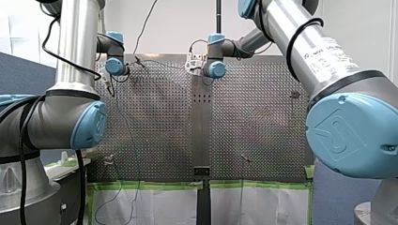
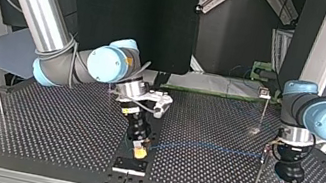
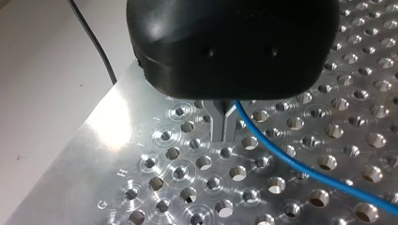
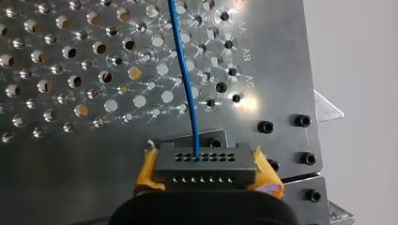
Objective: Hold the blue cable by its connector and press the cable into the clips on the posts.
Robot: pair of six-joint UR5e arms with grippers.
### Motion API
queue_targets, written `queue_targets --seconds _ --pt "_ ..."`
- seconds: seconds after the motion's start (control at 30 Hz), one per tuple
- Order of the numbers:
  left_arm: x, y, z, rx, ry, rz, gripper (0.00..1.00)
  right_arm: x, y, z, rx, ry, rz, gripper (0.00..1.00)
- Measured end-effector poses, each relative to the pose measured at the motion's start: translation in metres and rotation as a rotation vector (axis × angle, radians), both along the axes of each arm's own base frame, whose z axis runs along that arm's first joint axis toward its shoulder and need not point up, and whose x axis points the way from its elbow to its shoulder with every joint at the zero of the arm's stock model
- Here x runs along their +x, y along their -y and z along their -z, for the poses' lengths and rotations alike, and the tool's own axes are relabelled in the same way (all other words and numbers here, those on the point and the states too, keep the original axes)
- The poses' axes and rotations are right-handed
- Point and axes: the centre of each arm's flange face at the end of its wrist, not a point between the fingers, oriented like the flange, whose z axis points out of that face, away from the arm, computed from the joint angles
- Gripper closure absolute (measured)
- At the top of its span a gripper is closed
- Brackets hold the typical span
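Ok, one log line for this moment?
right gripper: fingers shut on connector | left gripper: fingers shut beside blue cable | span: stretched between them over perforated table | clips: seating unclear

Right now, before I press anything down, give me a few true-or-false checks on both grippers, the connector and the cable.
1. My right gripper clamps the connector between yellow pads. True.
2. The connector lies loose, ungripped. False: my right gripper holds it.
3. The blue cable leaves the connector through one of its holes. True.
4. My left gripper has its fingers spread wide. False: they stand together, with the blue cable running close beside them.
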Motion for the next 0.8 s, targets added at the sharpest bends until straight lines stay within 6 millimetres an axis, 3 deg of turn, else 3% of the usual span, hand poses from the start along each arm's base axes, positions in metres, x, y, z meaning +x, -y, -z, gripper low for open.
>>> queue_targets --seconds 0.13,0.17,0.2,0.23,0.27,0.3,0.37,0.4,0.47,0.8 --pt "0.000 0.000 0.000 0.004 0.002 0.002 1.00 0.001 0.001 -0.002 -0.002 0.001 0.000 1.00" --pt "0.000 0.000 0.000 0.006 0.001 0.002 0.89 0.001 0.001 -0.002 -0.001 0.000 0.000 1.00" --pt "0.000 0.000 0.000 0.010 0.000 0.001 0.89 0.001 0.001 -0.002 0.000 0.000 0.000 1.00" --pt "0.000 0.000 0.000 0.014 -0.002 -0.002 0.71 0.001 0.001 -0.002 0.000 -0.001 -0.001 1.00" --pt "-0.001 0.000 0.001 0.021 -0.009 -0.007 0.60 0.001 0.001 -0.002 0.001 -0.001 -0.001 1.00" --pt "-0.001 0.000 0.001 0.026 -0.015 -0.012 0.60 0.002 0.000 -0.002 0.001 -0.002 -0.002 1.00" --pt "-0.002 0.000 0.003 0.038 -0.032 -0.021 0.29 0.002 -0.001 -0.002 0.003 -0.003 -0.004 1.00" --pt "-0.003 0.000 0.004 0.042 -0.039 -0.023 0.29 0.003 -0.001 -0.002 0.003 -0.004 -0.005 1.00" --pt "-0.005 0.000 0.005 0.047 -0.058 -0.026 0.04 0.003 -0.002 -0.001 0.005 -0.005 -0.005 1.00" --pt "-0.015 0.003 0.012 0.081 -0.145 -0.060 0.00 0.004 -0.004 0.000 0.009 -0.010 -0.008 1.00"
